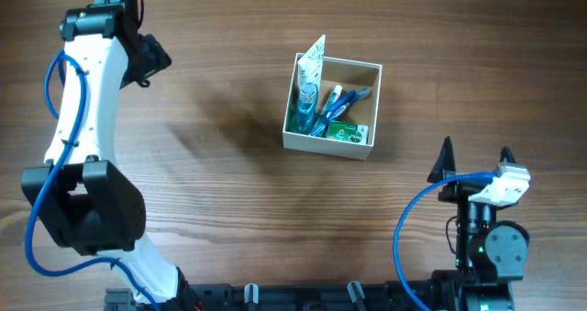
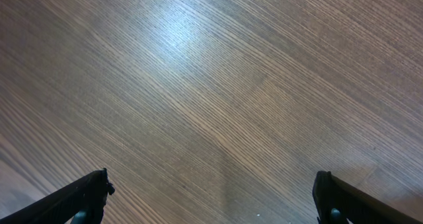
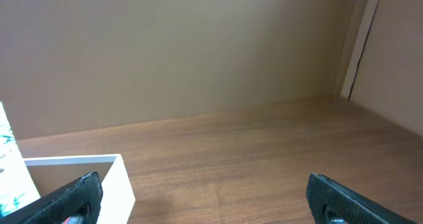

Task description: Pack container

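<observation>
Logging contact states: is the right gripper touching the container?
Apart. The overhead view shows bare table between the right gripper and the container; its jaws stand open and empty.

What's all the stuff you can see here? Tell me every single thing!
container: one, white walls and tan inside, on the table right of the middle
tube: one, white and teal, standing tilted in the container's left side, poking above the rim
blue items: a few, exact count unclear, blue, leaning in the middle of the container
small box: one, green, in the container's near right corner
table: one, brown wood, under everything
wall: one, beige, behind the table
cables: two, blue, one along each arm
left gripper: one, black fingers, open and empty, over bare table at the far left
right gripper: one, black fingers, open and empty, near right of the container
</observation>
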